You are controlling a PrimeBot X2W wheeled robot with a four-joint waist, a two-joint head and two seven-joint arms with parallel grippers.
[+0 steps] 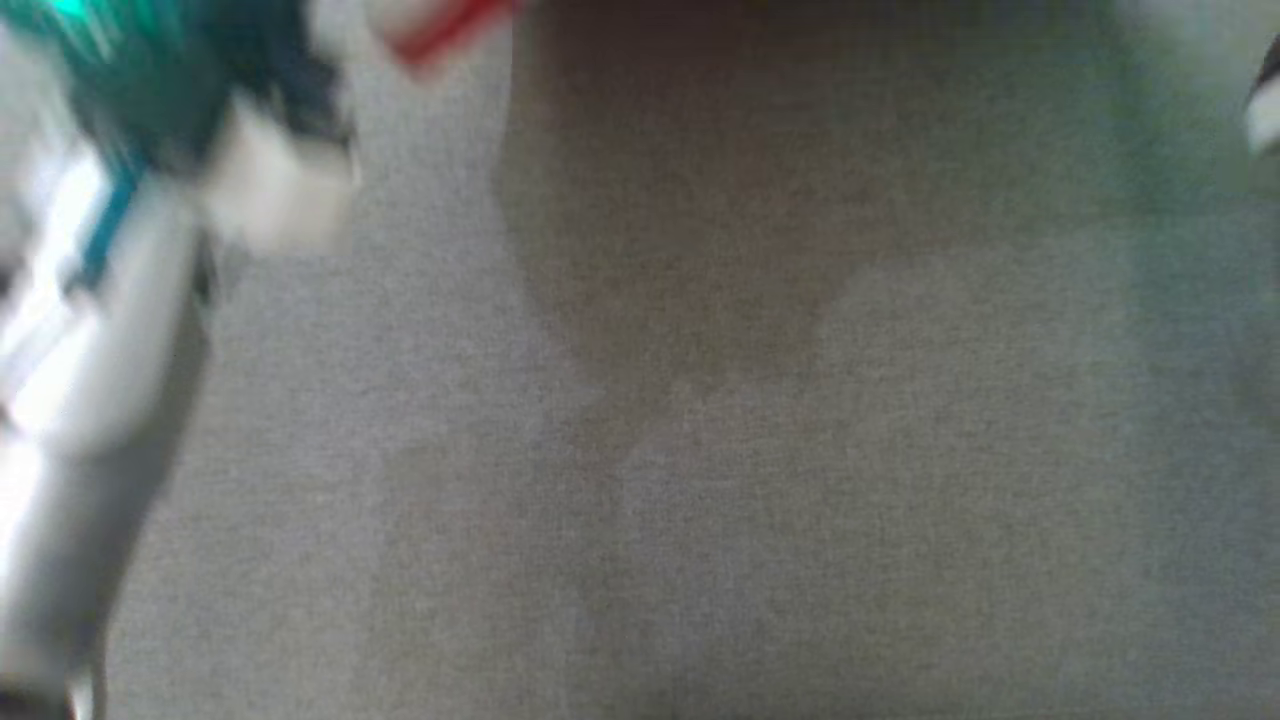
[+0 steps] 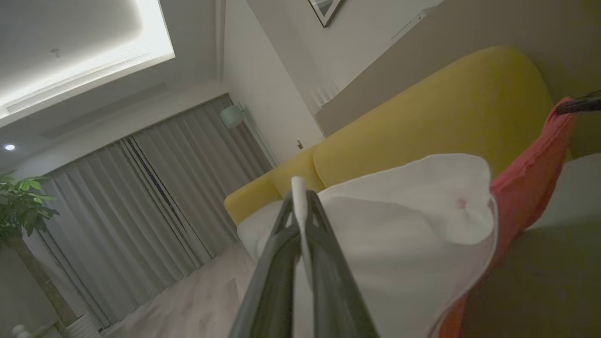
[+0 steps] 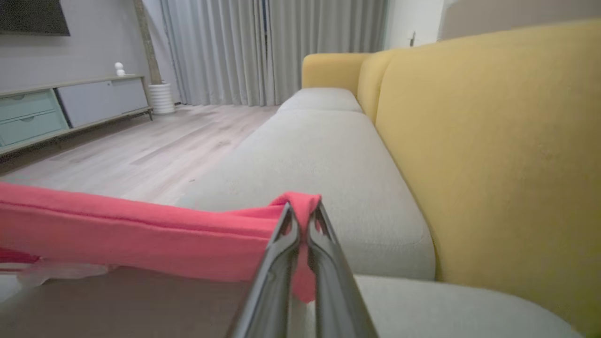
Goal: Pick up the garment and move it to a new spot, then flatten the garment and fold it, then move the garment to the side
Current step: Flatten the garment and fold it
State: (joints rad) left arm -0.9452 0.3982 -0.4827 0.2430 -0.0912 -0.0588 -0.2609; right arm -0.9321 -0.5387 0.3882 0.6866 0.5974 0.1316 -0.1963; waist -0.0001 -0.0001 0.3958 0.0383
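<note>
The garment (image 3: 141,234) is red on one side and white (image 2: 413,225) on the other, and hangs stretched in the air between my two grippers. My left gripper (image 2: 299,197) is shut on a white edge of it. In the right wrist view my right gripper (image 3: 303,216) is shut on a red corner, with the red band running off to the left. The right gripper's dark tip (image 2: 577,104) also shows in the left wrist view, pinching the red edge. The blurred head view catches a scrap of red garment (image 1: 440,30) at the top and my left forearm (image 1: 90,330).
A grey sofa seat (image 3: 319,155) runs below the garment, with a yellow backrest (image 3: 493,141) along its right. Pale wood floor (image 3: 141,145), a low cabinet (image 3: 70,108) and grey curtains (image 3: 263,47) lie beyond. A potted plant (image 2: 19,206) stands by the curtains.
</note>
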